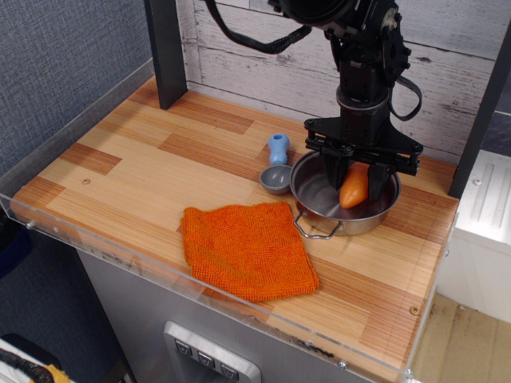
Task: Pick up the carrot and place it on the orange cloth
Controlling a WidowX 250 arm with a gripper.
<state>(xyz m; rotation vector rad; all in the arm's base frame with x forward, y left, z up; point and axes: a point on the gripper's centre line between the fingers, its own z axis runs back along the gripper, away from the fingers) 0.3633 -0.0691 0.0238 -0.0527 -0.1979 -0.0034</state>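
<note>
The tool [356,180] hangs down into the steel pot [313,197] near the desk's [136,171] back right corner, and its two dark fingers [334,177] stand on either side of the carrot [354,185], narrowed to about the carrot's width. The carrot sits tilted, blunt point down toward the pot's floor, and it looks gripped; whether its tip rests on the metal or is just clear of it I cannot tell from this angle. So the step in hand reads as the pick-up, with the carrying not yet begun. The orange cloth [247,250] lies flat near the front edge of the desk, toward the middle, just beside the pot's wire handle [316,231] and well apart from the carrot. A small grey scoop with a blue handle lies just left of the pot. The next move calls for a straight lift until the carrot clears the pot's rim, then a sweep forward and left over the handle to the middle of the cloth, a descent and a release. A smooth plastic carrot held aslant may slip, so a firm grip matters.
</note>
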